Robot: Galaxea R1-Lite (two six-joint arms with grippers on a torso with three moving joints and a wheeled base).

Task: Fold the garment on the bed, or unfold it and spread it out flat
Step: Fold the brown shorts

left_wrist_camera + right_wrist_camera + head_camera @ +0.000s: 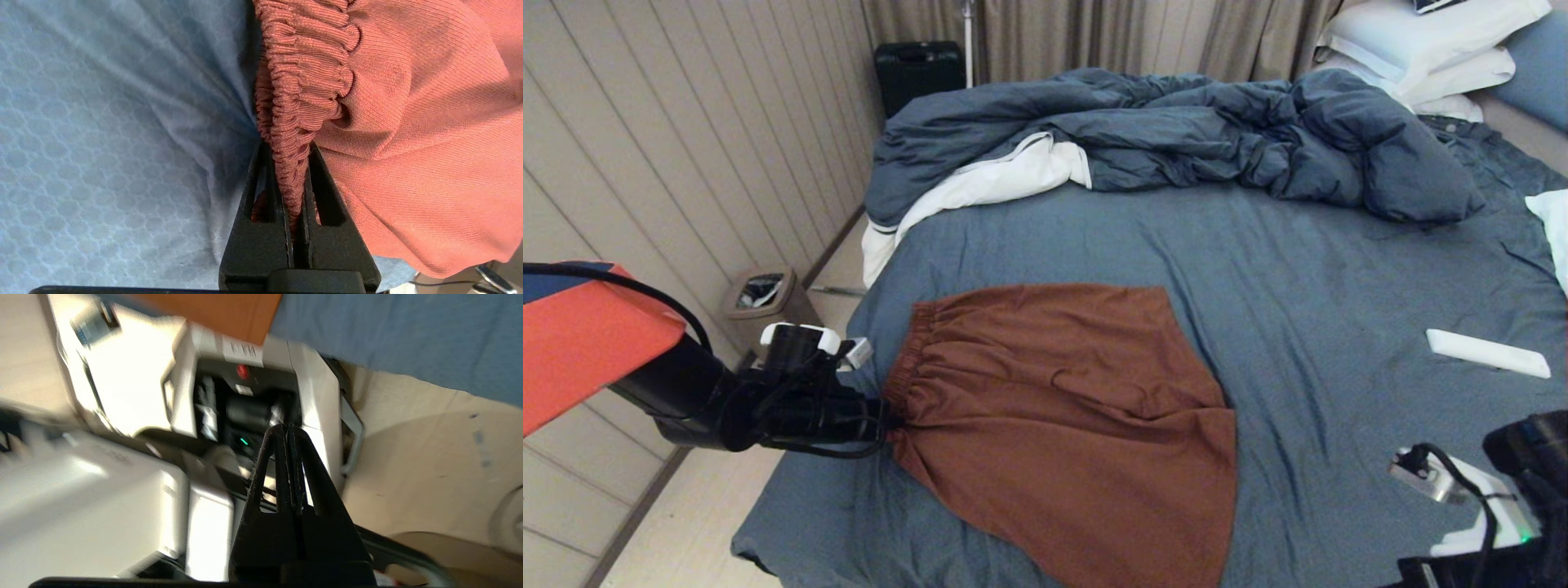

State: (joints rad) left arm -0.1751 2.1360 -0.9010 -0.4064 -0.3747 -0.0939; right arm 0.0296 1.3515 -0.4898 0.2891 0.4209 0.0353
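The rust-brown shorts (1070, 408) lie spread on the slate-blue sheet of the bed (1339, 294), waistband toward the left edge, legs toward the right. My left gripper (890, 422) is at the near corner of the waistband and is shut on the gathered elastic (300, 102), which is pinched between its black fingers (261, 212). The drawstring and white mark are hidden. My right gripper (287, 430) is moving low at the bed's near right, shut on nothing, facing my own white base.
A rumpled dark blue duvet (1176, 139) with white lining lies across the far half. White pillows (1421, 49) are stacked far right. A white flat object (1486, 353) rests on the sheet at right. A bin (764, 294) and suitcase (919, 69) stand on the floor left.
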